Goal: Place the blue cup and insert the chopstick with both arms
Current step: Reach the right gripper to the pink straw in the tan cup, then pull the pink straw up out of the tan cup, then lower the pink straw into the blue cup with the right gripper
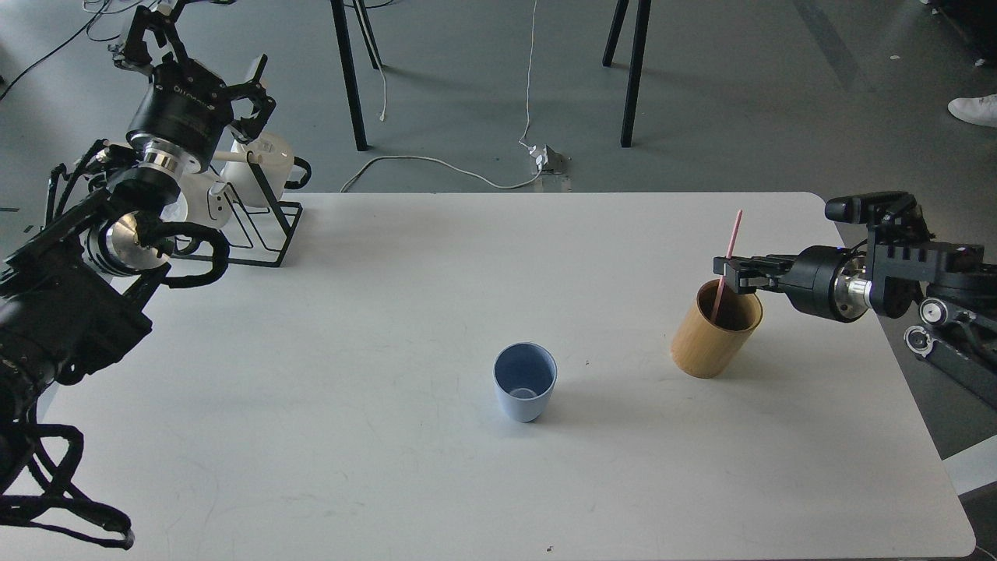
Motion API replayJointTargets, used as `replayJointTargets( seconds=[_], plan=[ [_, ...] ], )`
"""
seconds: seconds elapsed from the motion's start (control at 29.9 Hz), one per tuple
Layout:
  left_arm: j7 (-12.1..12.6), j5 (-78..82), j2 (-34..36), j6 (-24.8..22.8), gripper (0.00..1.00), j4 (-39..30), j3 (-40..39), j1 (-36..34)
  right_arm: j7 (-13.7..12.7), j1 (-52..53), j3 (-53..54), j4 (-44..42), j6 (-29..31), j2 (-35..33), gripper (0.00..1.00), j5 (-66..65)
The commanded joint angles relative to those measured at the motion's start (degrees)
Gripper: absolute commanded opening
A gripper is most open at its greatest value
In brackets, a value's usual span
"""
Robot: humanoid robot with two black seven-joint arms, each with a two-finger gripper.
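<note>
The blue cup (525, 381) stands upright and empty on the white table (389, 436), near the middle. The tan bamboo holder (715, 329) stands to its right. The pale-pink chopstick (731, 241) stands in the holder, leaning slightly right. My right gripper (726, 274) reaches in from the right, level with the holder's rim. Its fingers are closed on the stick. My left gripper (201, 43) is open and empty, raised above the mug rack at the far left, well away from the cup.
A black wire mug rack (261, 222) with white mugs (263, 156) stands at the table's back left corner, under my left wrist. Chair legs and cables lie on the floor beyond the table. A white shoe (974, 109) shows at the far right.
</note>
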Motion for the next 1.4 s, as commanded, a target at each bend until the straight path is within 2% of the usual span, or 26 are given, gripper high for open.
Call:
replayJointTargets(
  seconds=[0.0, 0.13, 0.4, 0.53, 0.64, 1.04, 1.37],
  plan=[
    [-0.1, 0.0, 0.2, 0.0, 1.00, 0.0, -0.1, -0.1, 0.0, 0.1, 0.1, 0.3, -0.6, -0.5, 0.02, 0.1],
    [-0.2, 0.0, 0.7, 0.0, 1.00, 0.0, -0.1, -0.1, 0.0, 0.4, 0.3, 3.5, -0.6, -2.7, 0.00, 0.1],
    [-0.1, 0.0, 1.0, 0.0, 1.00, 0.0, -0.1, -0.1, -0.2, 5.4, 2.4, 15.0, -0.6, -12.9, 0.01, 1.2],
    [-0.1, 0.0, 1.1, 0.0, 1.00, 0.0, -0.1, -0.2, -0.1, 9.5, 5.8, 18.1, -0.6, -14.1, 0.01, 2.1],
    [-0.1, 0.0, 1.3, 0.0, 1.00, 0.0, -0.2, -0.4, -0.1, 12.0, 7.7, 18.2, -0.9, -12.1, 0.01, 3.9],
    [-0.1, -0.1, 3.3, 0.0, 1.00, 0.0, -0.2, -0.4, -0.5, 13.3, 3.9, 17.8, -0.4, 7.4, 0.01, 4.8],
    [-0.1, -0.1, 3.1, 0.0, 1.00, 0.0, -0.2, -0.4, -0.5, 11.4, -2.9, 15.2, -0.4, 13.0, 0.01, 4.4]
  ],
)
